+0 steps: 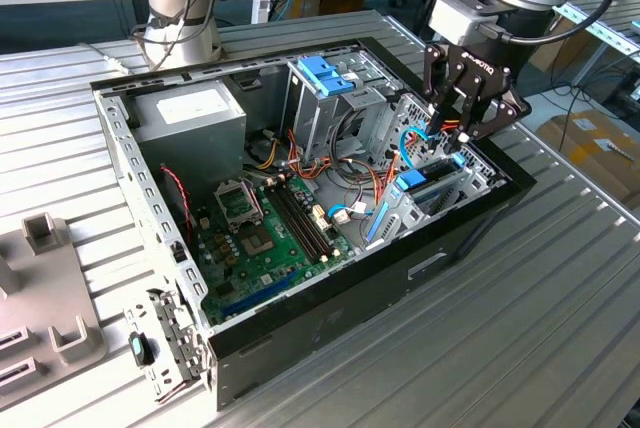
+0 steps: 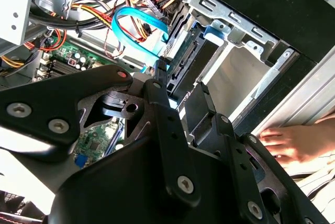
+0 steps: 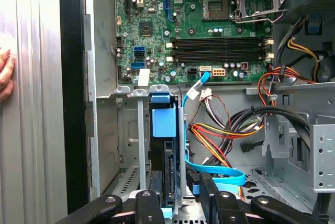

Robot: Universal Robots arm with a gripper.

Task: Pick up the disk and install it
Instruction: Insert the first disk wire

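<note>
Exterior view: my gripper [image 1: 452, 140] holds the disk [image 1: 425, 183], edge-up in the drive bay [image 1: 455, 191]; I judge it dense, rigid, shock-sensitive, best pinched across its flat faces

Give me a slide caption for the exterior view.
Black end effector gripping light-blue-railed grey disk standing edgewise in open black computer case.

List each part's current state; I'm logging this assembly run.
computer case: open, side panel off.
disk: standing on edge in the drive bay.
gripper: holding the disk.
processor socket: empty.
memory slots: empty.
hand: resting on the table beside the case.
</note>
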